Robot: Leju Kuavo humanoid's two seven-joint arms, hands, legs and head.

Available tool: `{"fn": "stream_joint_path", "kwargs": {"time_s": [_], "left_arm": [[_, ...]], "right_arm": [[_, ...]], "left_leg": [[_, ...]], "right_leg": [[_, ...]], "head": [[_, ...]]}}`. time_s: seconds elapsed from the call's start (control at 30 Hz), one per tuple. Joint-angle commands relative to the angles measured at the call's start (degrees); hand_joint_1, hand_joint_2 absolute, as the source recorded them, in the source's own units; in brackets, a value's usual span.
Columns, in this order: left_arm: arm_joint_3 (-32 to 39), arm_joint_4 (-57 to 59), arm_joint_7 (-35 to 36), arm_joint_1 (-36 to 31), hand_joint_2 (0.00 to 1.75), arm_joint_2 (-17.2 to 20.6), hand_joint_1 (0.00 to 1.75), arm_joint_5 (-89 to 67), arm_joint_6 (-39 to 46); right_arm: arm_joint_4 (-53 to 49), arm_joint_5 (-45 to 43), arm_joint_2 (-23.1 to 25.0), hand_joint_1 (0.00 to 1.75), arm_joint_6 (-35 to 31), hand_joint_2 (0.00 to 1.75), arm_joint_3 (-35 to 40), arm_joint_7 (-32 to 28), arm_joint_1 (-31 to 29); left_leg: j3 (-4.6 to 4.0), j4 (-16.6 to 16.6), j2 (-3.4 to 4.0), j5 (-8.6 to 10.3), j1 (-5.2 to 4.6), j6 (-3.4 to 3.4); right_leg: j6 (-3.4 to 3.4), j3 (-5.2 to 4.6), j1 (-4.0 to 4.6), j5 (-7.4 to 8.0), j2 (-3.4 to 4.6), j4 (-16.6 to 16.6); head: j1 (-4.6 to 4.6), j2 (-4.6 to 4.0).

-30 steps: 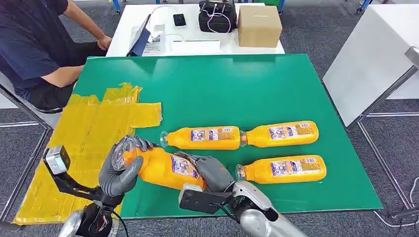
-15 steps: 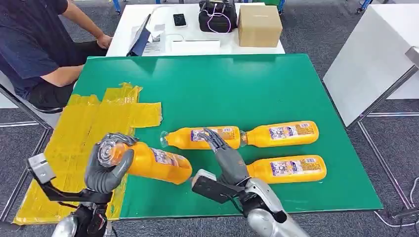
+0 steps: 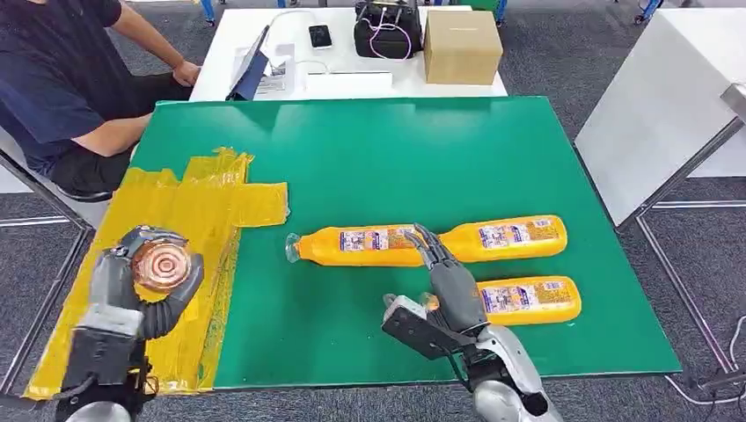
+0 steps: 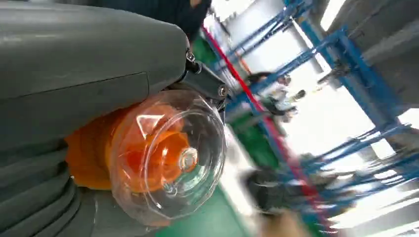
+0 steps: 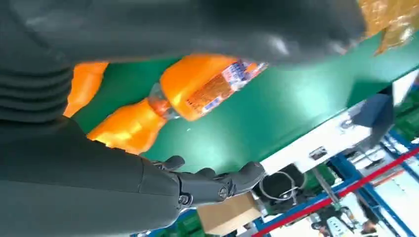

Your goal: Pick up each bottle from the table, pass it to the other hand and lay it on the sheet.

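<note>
The left robot hand (image 3: pixel 141 286), clamped on the handed-over bottle (image 3: pixel 161 264), has swung over the yellow sheet (image 3: pixel 189 211); the right robot hand (image 3: pixel 444 272), fingers apart, has let go, so laying down seems next.

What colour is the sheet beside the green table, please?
Yellow; the sheet shows best in the head view.

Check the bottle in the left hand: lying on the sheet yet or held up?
Held up. The left hand grips the bottle above the yellow sheet, its clear cap facing the head camera, so it is not lying flat.
</note>
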Motion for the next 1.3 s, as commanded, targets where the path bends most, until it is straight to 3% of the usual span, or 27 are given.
{"fn": "stream_joint_path", "kwargs": {"time_s": [0.03,0.17,0.27,0.33,0.37,0.4,0.47,0.57,0.6,0.63,1.3], "left_arm": [[-9.0,15.1,5.8,-2.3,1.75,4.0,1.75,-22.0,-5.6],[-13.6,20.6,8.3,-2.0,1.75,4.7,1.75,-28.0,-4.6],[-14.1,19.0,11.3,-3.5,1.75,4.6,1.75,-28.9,-8.3],[-14.2,21.8,11.9,-3.3,1.75,5.7,1.75,-28.1,-10.7],[-13.5,22.2,10.9,-3.7,1.75,4.6,1.75,-28.0,-7.3],[-13.9,23.8,11.5,-3.6,1.75,5.7,1.75,-27.2,-10.4],[-13.3,24.5,10.2,-3.8,1.75,5.0,1.75,-26.9,-7.3],[-13.8,21.6,13.1,-5.3,1.75,4.4,1.75,-28.2,-11.4],[-15.2,23.2,12.8,-7.6,1.75,7.6,0.28,-26.9,-13.3],[-14.8,26.3,12.4,-9.8,1.75,9.0,0.02,-25.4,-12.7],[-17.3,33.6,13.3,-14.1,1.75,10.7,0.00,-18.9,-16.5]], "right_arm": [[11.0,0.7,1.0,0.00,4.2,1.75,-7.3,1.5,-6.1],[14.1,1.0,2.2,0.00,4.6,1.75,-6.3,1.3,-8.3],[11.1,2.1,3.0,0.00,6.9,1.75,-4.2,5.2,-12.4],[12.6,0.8,2.6,0.00,8.2,1.75,-4.8,5.8,-11.5],[13.1,1.6,2.4,0.00,6.8,1.75,-3.5,3.8,-13.0],[14.5,0.9,2.0,0.00,8.0,1.75,-4.0,5.3,-12.0],[15.9,1.6,1.7,0.00,6.3,1.75,-3.2,2.4,-13.0],[14.7,1.5,2.2,0.00,9.1,1.75,-1.8,5.4,-15.9],[15.7,1.4,2.5,0.00,10.3,1.75,-1.4,6.3,-16.9],[17.3,1.4,2.9,0.00,10.5,1.75,-0.8,6.1,-18.2],[38.7,-0.4,3.5,0.00,13.9,1.75,5.8,2.1,-25.7]], "left_leg": [[0.26,-0.2,0.03,0.04,-0.04,-0.02],[0.35,-0.2,0.16,-0.01,-0.04,-0.02],[0.37,-0.1,0.16,-0.07,0.00,-0.04],[0.12,0.0,0.20,-0.03,-0.02,-0.03],[0.24,0.0,0.28,-0.07,-0.02,-0.05],[0.24,-0.1,0.15,-0.01,-0.02,-0.03],[0.27,-0.1,0.05,0.00,0.00,-0.03],[0.34,-0.1,0.16,-0.07,0.02,-0.05],[0.10,0.0,0.21,-0.05,0.00,-0.03],[0.20,0.1,0.30,-0.12,0.03,-0.04],[0.37,-0.1,0.18,-0.01,0.04,-0.10]], "right_leg": [[0.00,0.26,-0.03,0.03,0.00,-0.1],[0.01,0.33,-0.03,0.04,0.11,-0.2],[-0.01,0.36,0.01,-0.03,0.09,-0.1],[-0.01,0.11,-0.01,0.01,0.16,0.0],[-0.02,0.21,0.00,-0.01,0.22,0.0],[-0.01,0.22,-0.01,0.02,0.10,-0.1],[-0.01,0.29,0.02,0.00,0.00,-0.1],[-0.02,0.34,0.03,-0.03,0.10,-0.1],[0.00,0.07,0.02,0.00,0.16,0.1],[-0.01,0.17,0.05,-0.04,0.24,0.1],[-0.03,0.40,0.06,-0.01,0.11,0.0]], "head": [[0.00,0.00],[-0.02,0.00],[0.00,0.00],[0.00,0.00],[-0.02,0.00],[0.00,0.00],[0.00,0.00],[0.00,0.00],[0.00,0.00],[0.00,0.00],[0.00,0.00]]}}
